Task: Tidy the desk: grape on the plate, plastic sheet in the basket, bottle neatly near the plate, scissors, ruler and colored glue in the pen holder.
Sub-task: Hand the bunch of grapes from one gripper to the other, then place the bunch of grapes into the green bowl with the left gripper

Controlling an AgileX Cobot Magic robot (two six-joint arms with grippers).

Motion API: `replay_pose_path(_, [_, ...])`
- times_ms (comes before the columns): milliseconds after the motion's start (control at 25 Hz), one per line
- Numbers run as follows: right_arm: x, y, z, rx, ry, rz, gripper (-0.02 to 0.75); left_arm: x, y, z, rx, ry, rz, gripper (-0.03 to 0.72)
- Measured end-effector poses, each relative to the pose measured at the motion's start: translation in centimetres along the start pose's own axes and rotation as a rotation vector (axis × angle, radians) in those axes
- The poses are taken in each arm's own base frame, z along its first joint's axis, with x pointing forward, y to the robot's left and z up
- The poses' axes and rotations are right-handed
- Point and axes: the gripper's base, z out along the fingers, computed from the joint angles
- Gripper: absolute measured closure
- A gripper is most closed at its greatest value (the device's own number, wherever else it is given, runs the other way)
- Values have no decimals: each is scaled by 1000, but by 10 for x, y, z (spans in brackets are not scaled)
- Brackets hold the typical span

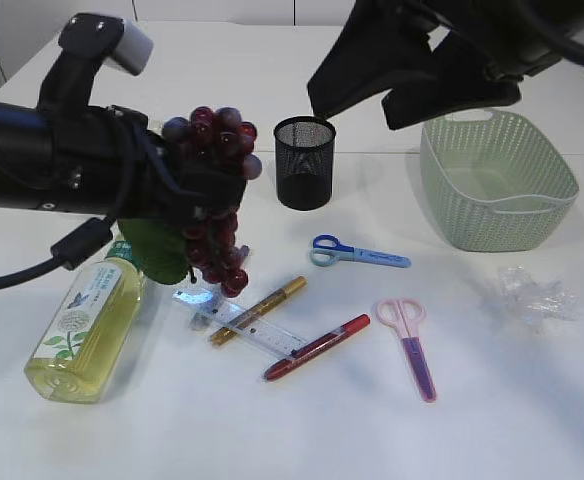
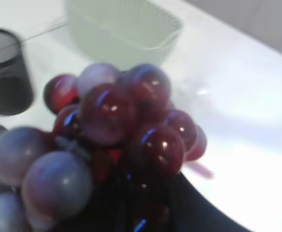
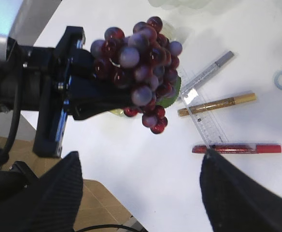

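Dangling above the table from the left hand, clenched on its upper part, the grape could shed berries or slip before it reaches the plate, while the right hand hangs released overhead.

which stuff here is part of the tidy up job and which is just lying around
Part of the job:
- grape bunch, held in the left hand
- plate
- bottle
- blue scissors
- pink scissors
- ruler
- gold glue pen
- red glue pen
- plastic sheet
- pen holder
- basket

Lying about:
- nothing that I can see
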Motion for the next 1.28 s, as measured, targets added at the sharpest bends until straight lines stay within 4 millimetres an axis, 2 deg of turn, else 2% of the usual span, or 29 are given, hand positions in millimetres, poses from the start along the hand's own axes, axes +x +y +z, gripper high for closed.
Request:
replay_pose_path(320, [8, -4, 0, 46, 83, 26, 154, -2, 37, -8, -413, -30, -73, 595])
replay_pose_path(520, [11, -7, -1, 74, 119, 29, 154, -24, 54, -21, -643, -104, -96, 595])
replay_pose_path(720, [12, -8, -1, 95, 129, 20, 154, -56, 64, -29, -700, -202, -98, 595])
replay_pose_path(840, [12, -9, -1, 96, 129, 20, 155, -70, 84, -34, -748, -242, -118, 595])
replay_pose_path(1080, [12, -8, -2, 95, 138, 19, 155, -79, 131, -32, -788, -258, -160, 595])
replay_pose_path(1280, [13, -10, -2, 109, 143, 12, 155, -73, 159, -5, -774, -219, -178, 595])
